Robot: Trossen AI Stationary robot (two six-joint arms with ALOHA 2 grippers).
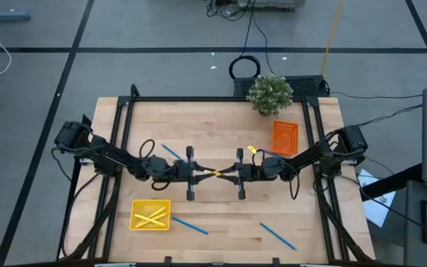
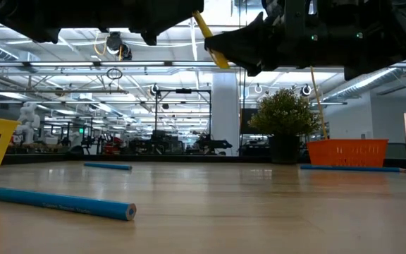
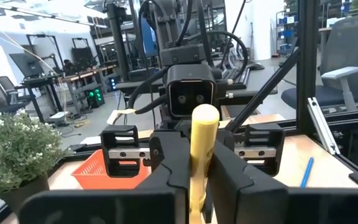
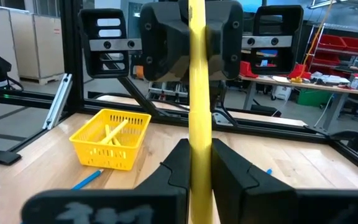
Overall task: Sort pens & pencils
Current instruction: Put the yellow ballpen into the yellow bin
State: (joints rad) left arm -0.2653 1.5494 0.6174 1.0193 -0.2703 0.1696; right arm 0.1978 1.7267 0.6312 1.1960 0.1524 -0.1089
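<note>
While both arms meet mid-surface, high view: left pincer (image 1: 201,172) and right pincer (image 1: 228,173) each pinch one yellow pencil (image 1: 213,173) between them | low view: that pencil (image 2: 211,41) hangs tilted above the wooden surface (image 2: 245,212) | left wrist: fingers (image 3: 166,163) clamp it | right wrist: fingers (image 4: 232,167) clamp it, yellow tray (image 4: 107,140) beyond.
</note>
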